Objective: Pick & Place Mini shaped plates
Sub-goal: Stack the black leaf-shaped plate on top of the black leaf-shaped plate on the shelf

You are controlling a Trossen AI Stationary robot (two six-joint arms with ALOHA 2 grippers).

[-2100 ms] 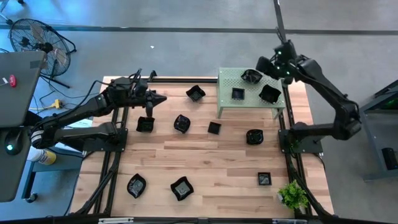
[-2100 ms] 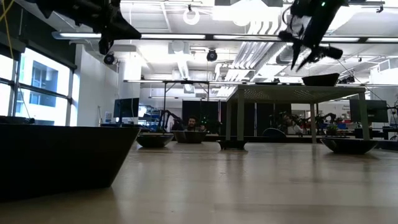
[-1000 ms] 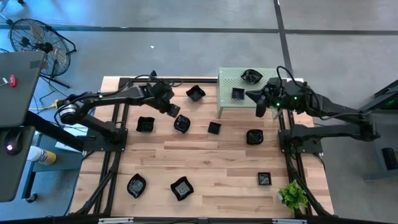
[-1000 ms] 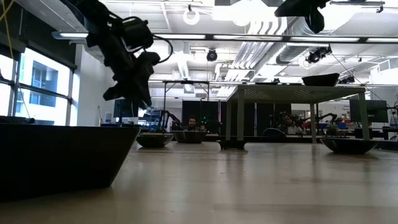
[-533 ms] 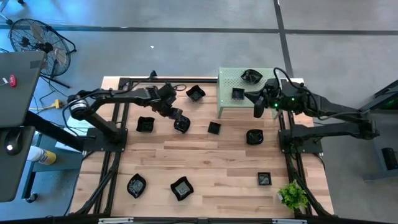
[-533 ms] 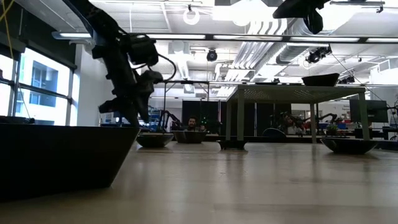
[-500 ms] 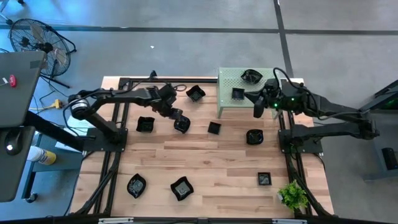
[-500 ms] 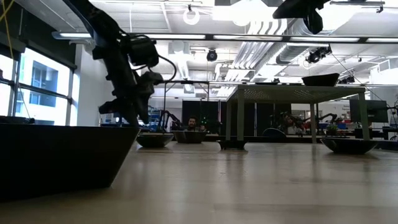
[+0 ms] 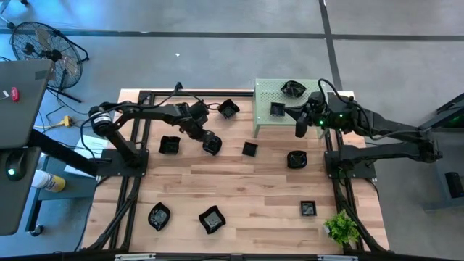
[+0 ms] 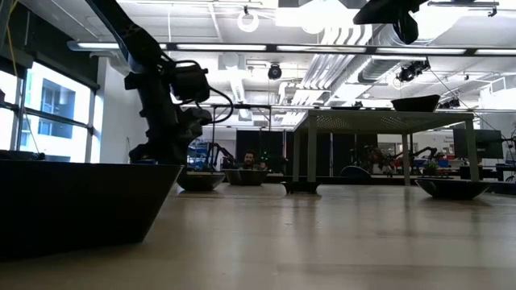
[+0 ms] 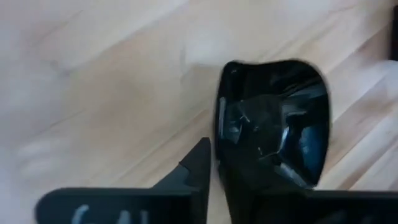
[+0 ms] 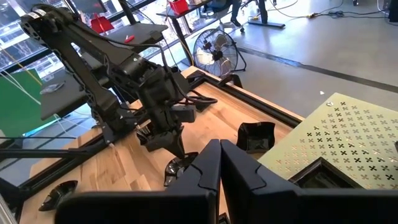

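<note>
Several glossy black mini plates lie on the wooden table, among them one [image 9: 169, 144] at the left, one [image 9: 249, 148] mid-table and one [image 9: 228, 109] at the far side. Three more [image 9: 293, 89] [image 9: 278, 109] rest on the pale green stand [image 9: 264, 98]. My left gripper [image 9: 209, 141] is down at a plate [image 9: 213, 146] [image 11: 273, 130] left of centre and is shut on it. My right gripper [image 9: 299, 129] [image 12: 219, 155] hangs shut and empty, high over the stand's near edge. My left gripper has the plate by its rim [image 11: 219, 134] on the side toward the arm. One finger [image 11: 198, 167] stands outside the rim; the other is lost against the plate's dark hollow. The fingers slant down from the table's far left. The plate sits flat on the wood.
More plates lie toward the near edge [image 9: 159, 215] [image 9: 212, 218] [image 9: 308, 209] and at the right [image 9: 296, 159]. A small green plant [image 9: 341, 228] stands at the near right corner. Black frame rails [image 9: 134, 181] run along both sides. Bare wood lies mid-table.
My left gripper has come down and a little toward the table's right and near edges, tipping more steeply, until its fingers reached the plate left of centre. The plate has stayed where it was. My right arm has moved up and toward the near edge, and its gripper has shut.
</note>
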